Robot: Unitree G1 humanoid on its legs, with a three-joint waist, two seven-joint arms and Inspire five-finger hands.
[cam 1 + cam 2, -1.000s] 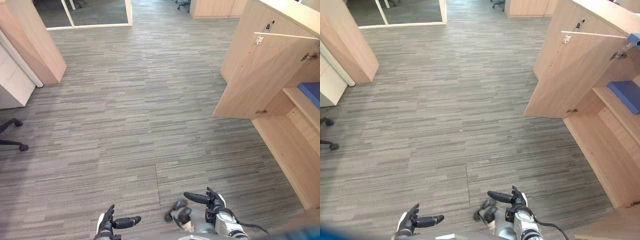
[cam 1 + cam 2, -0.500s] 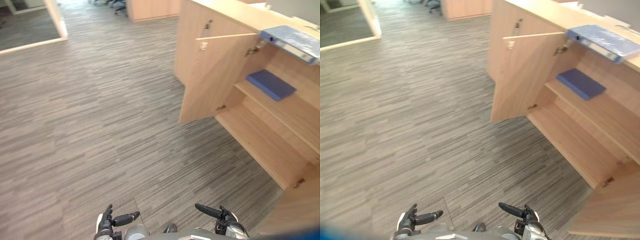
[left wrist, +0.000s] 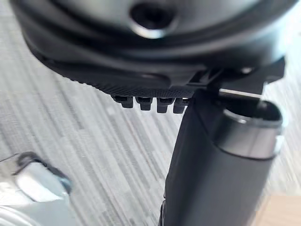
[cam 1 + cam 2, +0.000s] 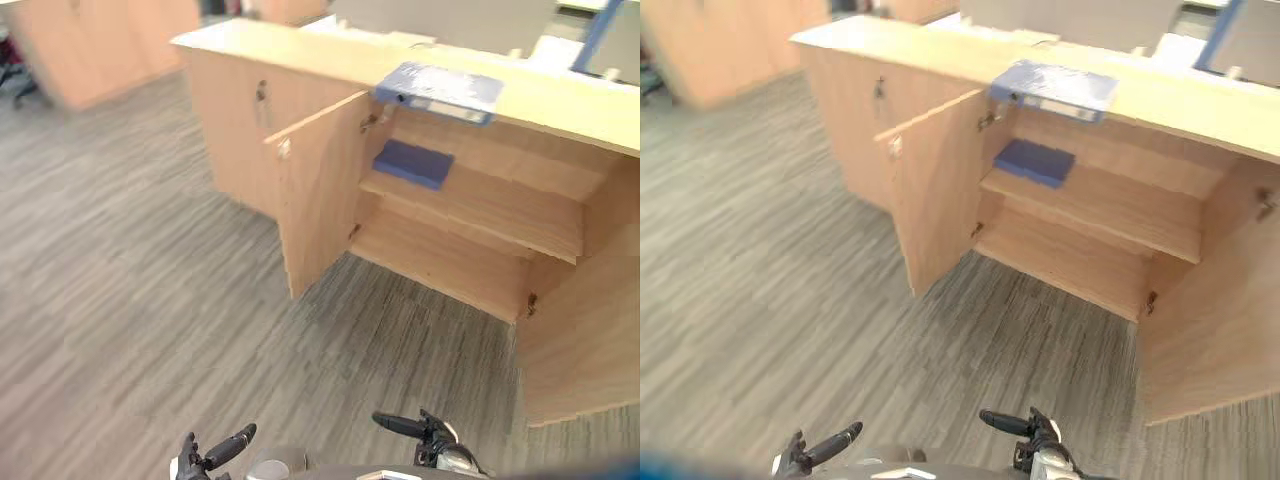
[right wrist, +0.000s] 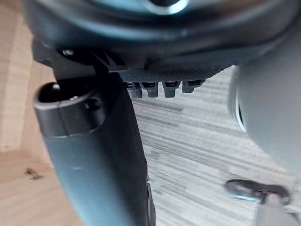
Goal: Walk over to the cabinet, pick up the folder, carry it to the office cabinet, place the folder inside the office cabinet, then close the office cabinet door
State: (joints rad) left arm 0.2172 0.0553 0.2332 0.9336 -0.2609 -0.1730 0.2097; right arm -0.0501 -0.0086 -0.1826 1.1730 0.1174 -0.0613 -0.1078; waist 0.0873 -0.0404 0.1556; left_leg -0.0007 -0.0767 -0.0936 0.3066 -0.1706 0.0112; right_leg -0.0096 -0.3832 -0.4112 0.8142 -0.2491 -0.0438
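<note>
**Left eye view:** you are facing a light-wood office cabinet (image 4: 228,140) with two doors standing open. The left door (image 4: 318,190) is jutting toward you and the right door (image 4: 580,335) is hanging at the view's right side. The blue folder (image 4: 438,92) is lying flat on the cabinet top, above the open compartment. A dark blue flat item (image 4: 413,164) is resting on the upper shelf (image 4: 490,205). Grey striped carpet (image 4: 120,300) is covering the floor. The left hand (image 4: 212,455) and right hand (image 4: 428,437) are hanging low, well apart from the cabinet.

**Right eye view:** you are getting the same scene, with the folder (image 4: 1052,88) on top.

**Left wrist view:** the left hand's fingers (image 3: 149,101) are lying straight and the thumb is reaching outward, holding nothing, with carpet showing beyond.

**Right wrist view:** the right hand's fingers (image 5: 151,88) are likewise lying straight and empty, with carpet and light wood showing past the thumb
</note>
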